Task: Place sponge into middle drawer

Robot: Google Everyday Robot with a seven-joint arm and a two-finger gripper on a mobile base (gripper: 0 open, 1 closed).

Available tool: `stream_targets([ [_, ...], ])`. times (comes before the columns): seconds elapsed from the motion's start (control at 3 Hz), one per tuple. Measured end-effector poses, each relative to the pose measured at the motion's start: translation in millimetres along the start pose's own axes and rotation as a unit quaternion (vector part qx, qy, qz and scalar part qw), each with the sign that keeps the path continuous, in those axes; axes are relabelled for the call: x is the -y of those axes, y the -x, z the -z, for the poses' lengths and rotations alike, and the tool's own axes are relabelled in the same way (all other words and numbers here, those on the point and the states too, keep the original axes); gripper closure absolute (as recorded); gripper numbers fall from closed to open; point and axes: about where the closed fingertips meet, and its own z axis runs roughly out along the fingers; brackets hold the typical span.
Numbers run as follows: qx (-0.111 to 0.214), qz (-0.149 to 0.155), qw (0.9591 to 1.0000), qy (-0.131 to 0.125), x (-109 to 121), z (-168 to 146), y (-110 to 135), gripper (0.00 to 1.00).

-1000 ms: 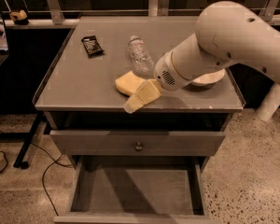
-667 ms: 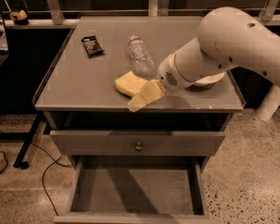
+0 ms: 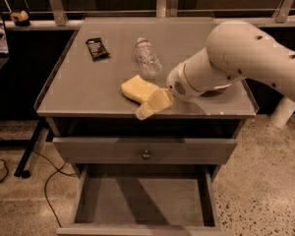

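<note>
One sponge point(image 3: 136, 88), pale yellow, wavy-edged, lies flat near the counter point(image 3: 78, 92) front, with the gripper point(image 3: 146, 109) against its right edge; whether it is clenched or released, cannot tell. One clear bottle point(image 3: 146, 58) and one dark packet point(image 3: 96, 48) lie behind. One middle drawer point(image 3: 147, 200) stands open below.

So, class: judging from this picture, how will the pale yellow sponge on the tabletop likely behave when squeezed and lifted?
The sponge looks like foam, so it will probably give under a squeeze and weigh little. It lies flat, so it should slide, not roll. The gripper sits at its front edge; a pinch there may let it droop.
</note>
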Motion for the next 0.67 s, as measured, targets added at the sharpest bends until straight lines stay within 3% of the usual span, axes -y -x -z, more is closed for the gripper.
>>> stream_targets([
  [0.67,0.003,-0.014,0.9997,0.017,-6.8,-19.5,-6.7,0.00],
])
